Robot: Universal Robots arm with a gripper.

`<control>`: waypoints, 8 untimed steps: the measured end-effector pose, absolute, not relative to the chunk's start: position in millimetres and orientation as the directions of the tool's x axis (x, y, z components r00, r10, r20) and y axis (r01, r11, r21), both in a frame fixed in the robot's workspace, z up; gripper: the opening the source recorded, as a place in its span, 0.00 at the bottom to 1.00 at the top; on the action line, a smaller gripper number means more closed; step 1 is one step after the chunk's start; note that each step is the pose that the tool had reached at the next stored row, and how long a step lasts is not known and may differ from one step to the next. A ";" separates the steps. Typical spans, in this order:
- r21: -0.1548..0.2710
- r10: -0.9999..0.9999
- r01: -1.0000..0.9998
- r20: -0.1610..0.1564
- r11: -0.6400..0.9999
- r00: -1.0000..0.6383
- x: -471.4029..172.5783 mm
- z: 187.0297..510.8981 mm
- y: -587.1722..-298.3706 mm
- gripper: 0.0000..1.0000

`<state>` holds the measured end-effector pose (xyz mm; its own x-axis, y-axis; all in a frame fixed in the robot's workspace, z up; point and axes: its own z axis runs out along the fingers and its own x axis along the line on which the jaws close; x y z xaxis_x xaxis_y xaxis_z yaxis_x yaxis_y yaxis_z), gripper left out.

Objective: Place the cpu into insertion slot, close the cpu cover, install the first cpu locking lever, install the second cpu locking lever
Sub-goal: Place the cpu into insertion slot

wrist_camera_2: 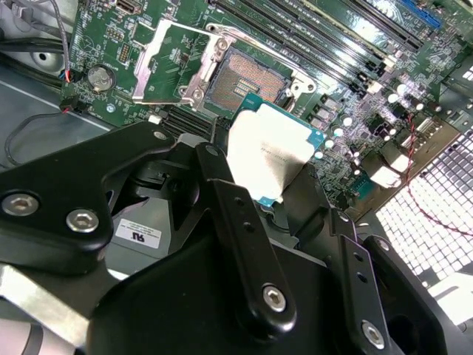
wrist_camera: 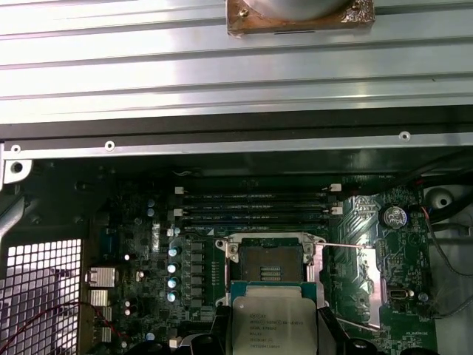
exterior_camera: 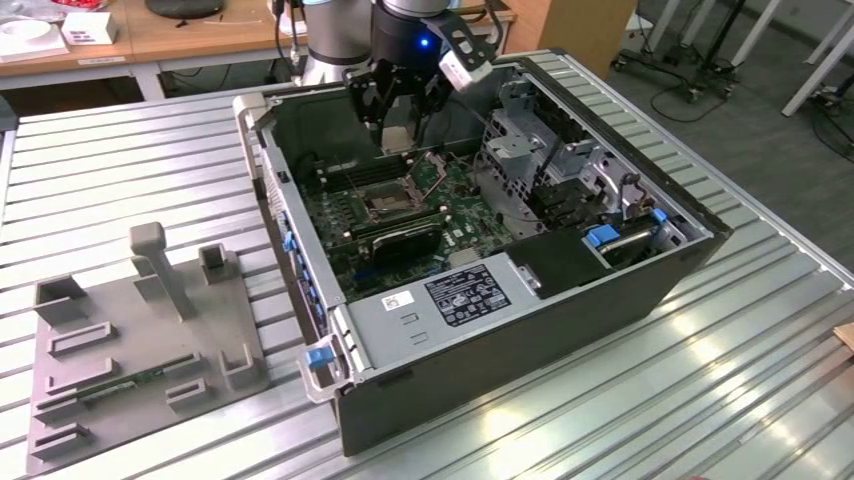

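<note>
Gripper (wrist_camera_2: 267, 168) is clamped on the cpu (wrist_camera_2: 270, 144) by two opposite edges, metal face toward the wrist. That grip probably leaves the underside free to seat. The cpu hangs above the motherboard (wrist_camera_2: 355, 89) inside the open computer case (exterior_camera: 534, 330), just beside the insertion slot (wrist_camera_2: 247, 78) and not yet in it. The cpu cover (wrist_camera_2: 203, 70) is swung open to one side of the socket, so the contact field is bare and nothing blocks the way in.
</note>
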<state>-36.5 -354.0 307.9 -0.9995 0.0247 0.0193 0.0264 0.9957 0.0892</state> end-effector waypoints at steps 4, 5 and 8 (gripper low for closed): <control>0.089 0.025 0.026 0.019 0.996 -1.000 -36.4 307.4 -354.0 0.54; 0.090 0.025 0.026 0.019 0.996 -1.000 -36.5 306.8 -354.0 0.54; 0.089 0.025 0.026 0.019 0.996 -1.000 -36.5 302.8 -354.0 0.54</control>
<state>-36.5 -354.0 302.8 -0.9995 0.0247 0.0193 0.0263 0.9957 0.0893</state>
